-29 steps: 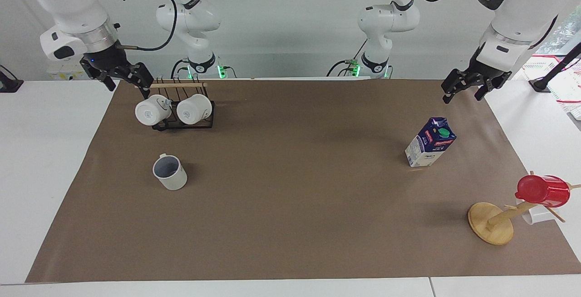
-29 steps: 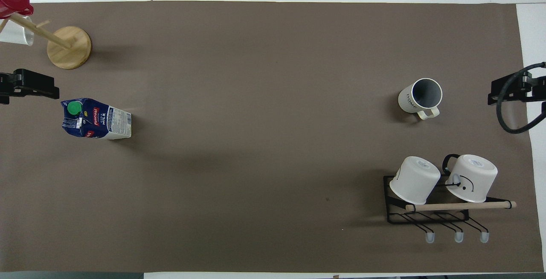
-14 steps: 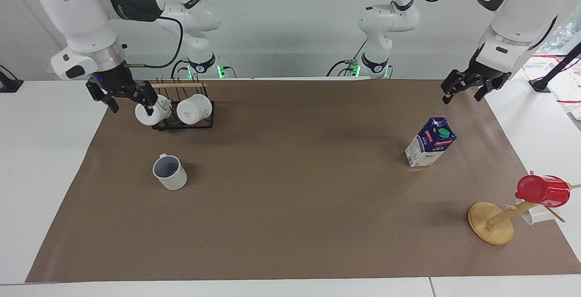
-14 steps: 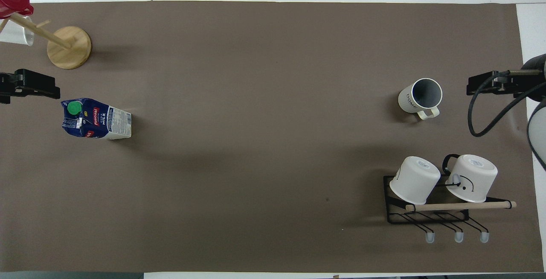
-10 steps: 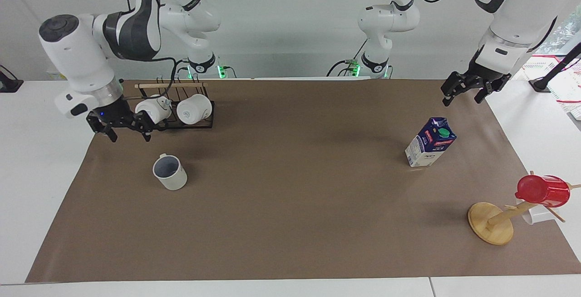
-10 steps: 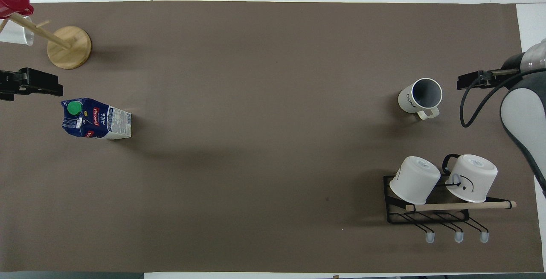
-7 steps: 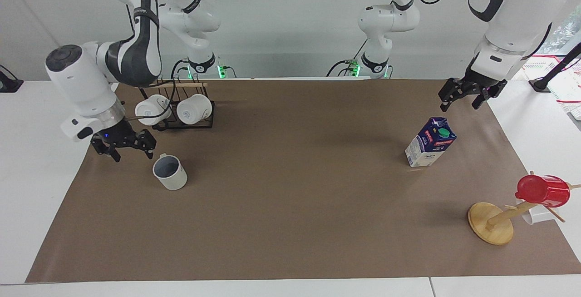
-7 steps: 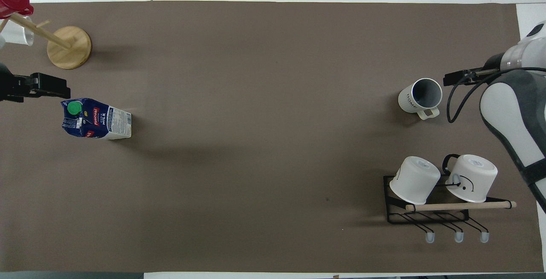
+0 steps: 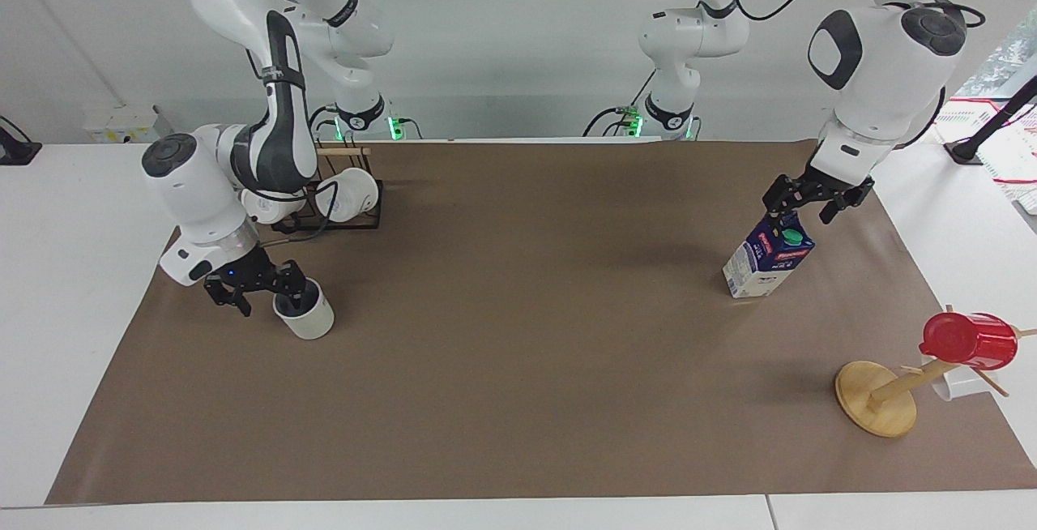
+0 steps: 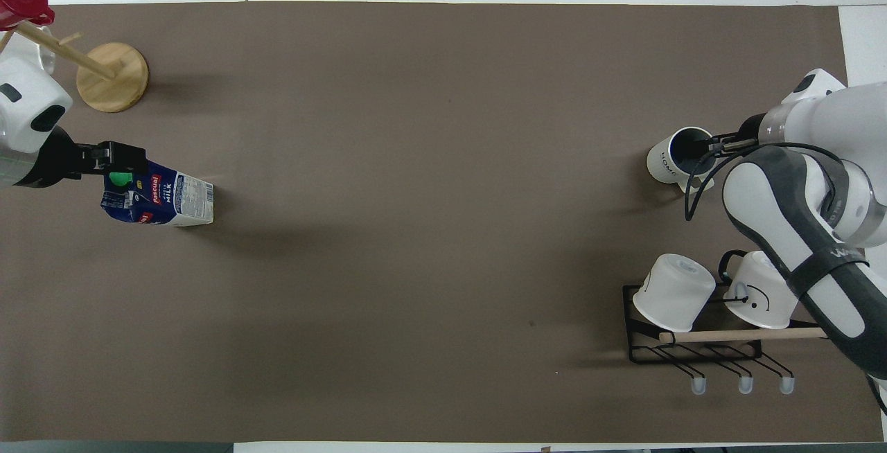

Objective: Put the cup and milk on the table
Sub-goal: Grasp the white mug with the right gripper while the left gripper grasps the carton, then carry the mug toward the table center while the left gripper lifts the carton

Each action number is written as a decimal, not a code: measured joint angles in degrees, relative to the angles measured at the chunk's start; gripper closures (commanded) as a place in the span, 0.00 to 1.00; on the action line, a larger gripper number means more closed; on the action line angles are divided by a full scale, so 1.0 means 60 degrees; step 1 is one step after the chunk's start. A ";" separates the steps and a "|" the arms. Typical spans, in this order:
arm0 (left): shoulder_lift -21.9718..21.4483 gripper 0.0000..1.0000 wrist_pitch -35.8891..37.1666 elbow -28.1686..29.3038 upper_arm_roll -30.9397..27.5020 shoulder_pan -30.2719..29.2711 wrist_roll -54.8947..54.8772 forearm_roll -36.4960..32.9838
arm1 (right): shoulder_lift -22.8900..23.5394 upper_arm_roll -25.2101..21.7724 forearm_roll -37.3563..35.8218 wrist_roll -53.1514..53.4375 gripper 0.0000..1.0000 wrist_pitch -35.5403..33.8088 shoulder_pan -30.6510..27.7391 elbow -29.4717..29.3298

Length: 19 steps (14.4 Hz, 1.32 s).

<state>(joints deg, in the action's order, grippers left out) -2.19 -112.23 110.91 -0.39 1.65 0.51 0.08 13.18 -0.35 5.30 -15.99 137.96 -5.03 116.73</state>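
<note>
both tools open: right tool (image 9: 258, 293) straddles cup (image 9: 306, 315) rim, left tool (image 9: 811, 202) above milk (image 9: 766, 256); neither yet gripped.

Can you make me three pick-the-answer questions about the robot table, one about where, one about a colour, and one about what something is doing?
1. Where is the milk?
A. on the brown paper
B. on the black rack
C. on the wooden stand

2. What colour is the milk's cap?
A. red
B. green
C. yellow

3. How is the cup sitting?
A. lying down
B. upside down
C. upright, mouth up

Answers: 1 A, it stands on the paper under the left gripper. 2 B, the round cap is green. 3 C, its open mouth faces up, with the right gripper at its rim.
</note>
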 measured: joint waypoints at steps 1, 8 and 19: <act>-0.0001 0.00 -0.0163 0.0199 -0.0007 -0.0064 -0.0017 0.0000 | 0.0062 0.0001 0.0018 0.0000 1.00 0.0038 0.0024 0.0007; -0.0002 0.00 -0.0907 0.0867 -0.0011 -0.0161 -0.0052 0.0000 | 0.0084 0.0112 0.0351 0.0006 1.00 -0.0442 0.0066 -0.0373; -0.0062 1.00 -0.0930 0.0783 -0.0009 -0.0161 -0.0497 0.0000 | 0.0032 0.0540 -0.1756 0.5035 1.00 -0.1302 0.3949 -0.1571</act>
<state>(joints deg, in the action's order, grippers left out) -2.56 -117.81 115.61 -0.44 0.69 -2.47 0.08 13.38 2.89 -5.24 14.22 130.14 18.67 107.30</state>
